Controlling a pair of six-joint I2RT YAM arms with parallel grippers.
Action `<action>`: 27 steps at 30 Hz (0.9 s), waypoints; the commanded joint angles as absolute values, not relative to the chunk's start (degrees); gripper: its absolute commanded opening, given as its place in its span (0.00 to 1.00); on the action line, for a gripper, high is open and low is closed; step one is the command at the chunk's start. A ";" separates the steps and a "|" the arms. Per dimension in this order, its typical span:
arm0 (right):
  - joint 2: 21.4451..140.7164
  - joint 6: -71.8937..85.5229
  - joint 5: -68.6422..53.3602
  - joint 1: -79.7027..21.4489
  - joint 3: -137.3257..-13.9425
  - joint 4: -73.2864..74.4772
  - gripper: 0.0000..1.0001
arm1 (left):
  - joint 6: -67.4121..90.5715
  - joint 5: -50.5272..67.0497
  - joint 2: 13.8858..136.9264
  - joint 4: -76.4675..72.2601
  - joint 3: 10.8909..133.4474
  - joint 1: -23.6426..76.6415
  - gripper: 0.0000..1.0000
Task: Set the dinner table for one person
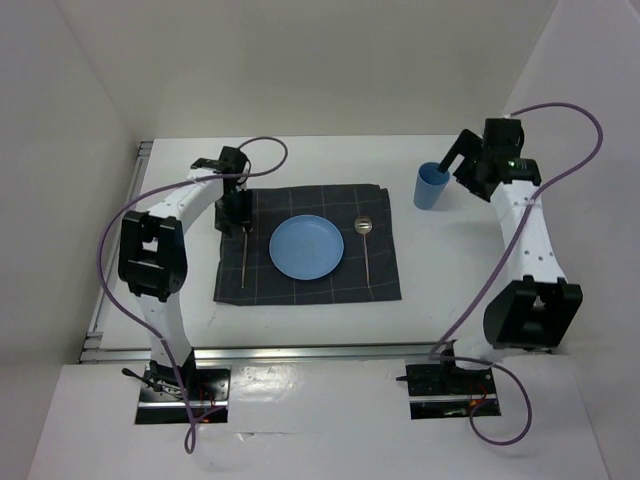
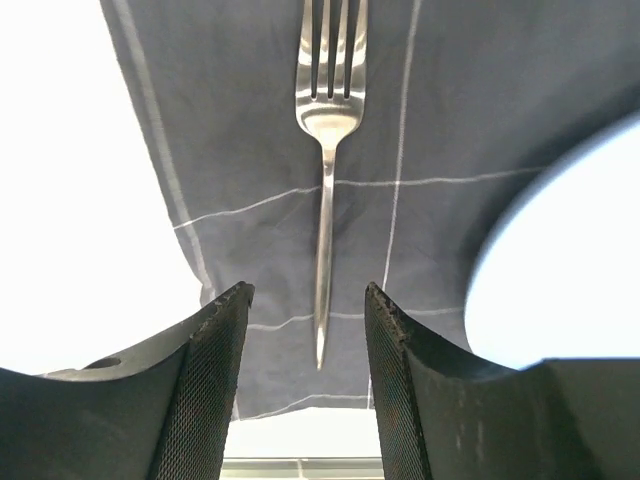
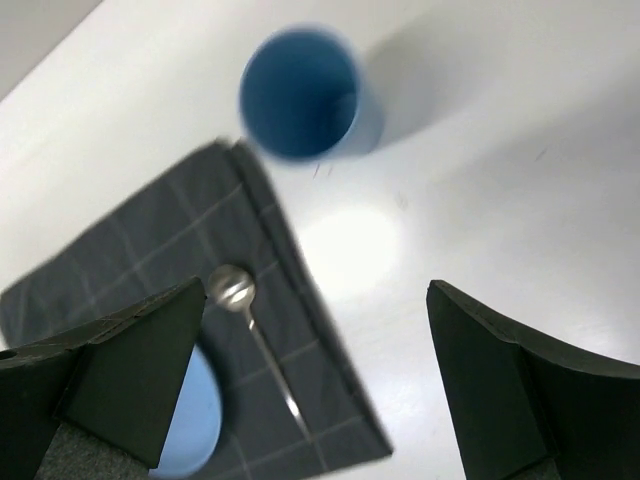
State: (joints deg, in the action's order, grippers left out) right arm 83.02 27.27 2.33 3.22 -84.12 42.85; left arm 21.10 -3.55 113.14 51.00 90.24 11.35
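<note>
On the white dinner table lies a dark grey checked cloth. On it sit a blue plate, a fork to its left and a spoon to its right. A blue cup stands upright on the table beyond the cloth's far right corner. My left gripper is open and empty just above the fork, whose handle end lies between the fingers. My right gripper is open wide and empty, raised beside the cup.
White walls close in the table on the left, back and right. Aluminium rails run along the near and left edges. The spoon and plate edge show in the right wrist view. The plate fills the right of the left wrist view.
</note>
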 commanded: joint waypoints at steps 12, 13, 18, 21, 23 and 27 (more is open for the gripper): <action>109.40 20.04 -0.62 9.14 -98.61 37.35 1.00 | 12.83 -3.96 107.31 55.36 90.70 1.33 0.57; 110.38 20.04 -0.62 9.14 -99.14 37.35 1.00 | 12.14 -3.96 107.31 55.89 90.70 1.32 0.56; 113.03 19.34 -3.77 9.14 -98.09 32.97 0.53 | 11.60 -3.43 107.32 55.90 89.13 -0.70 0.56; 113.82 18.11 -2.13 9.14 -99.05 34.01 0.05 | 11.60 -3.43 104.69 54.84 87.11 -1.23 0.56; 112.69 16.80 -0.71 9.14 -99.05 34.54 0.00 | 11.08 -3.96 103.28 53.45 85.00 -1.23 0.56; 108.64 12.93 0.61 4.86 -99.66 35.16 0.00 | 10.55 -3.96 100.38 52.13 82.71 -1.23 0.56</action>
State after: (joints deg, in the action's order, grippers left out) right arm 113.95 16.78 -0.99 8.19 -96.09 36.86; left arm 11.92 -4.19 105.03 53.78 83.29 -0.93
